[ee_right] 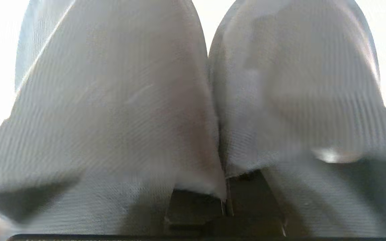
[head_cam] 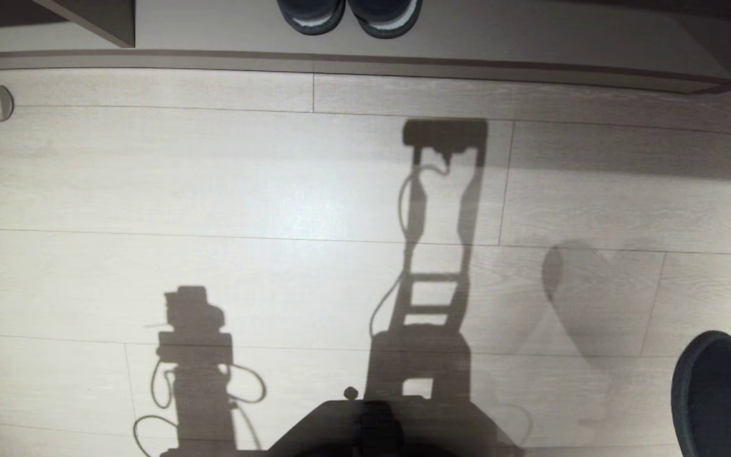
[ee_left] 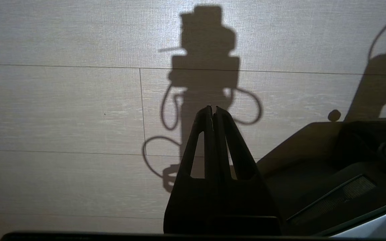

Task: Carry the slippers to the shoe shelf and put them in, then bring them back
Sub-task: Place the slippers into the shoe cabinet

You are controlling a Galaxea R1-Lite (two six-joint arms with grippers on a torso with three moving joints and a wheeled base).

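Right wrist view, slippers (ee_right: 112,110) hiding clamped fingers, left gripper (ee_left: 213,108) fingers closed, empty.

Light from behind the robot throws sharp dark shadows across the pale wood-plank floor (head_cam: 213,190); the close grey-blue fabric slippers (ee_right: 112,117) are blurred against overexposed white.
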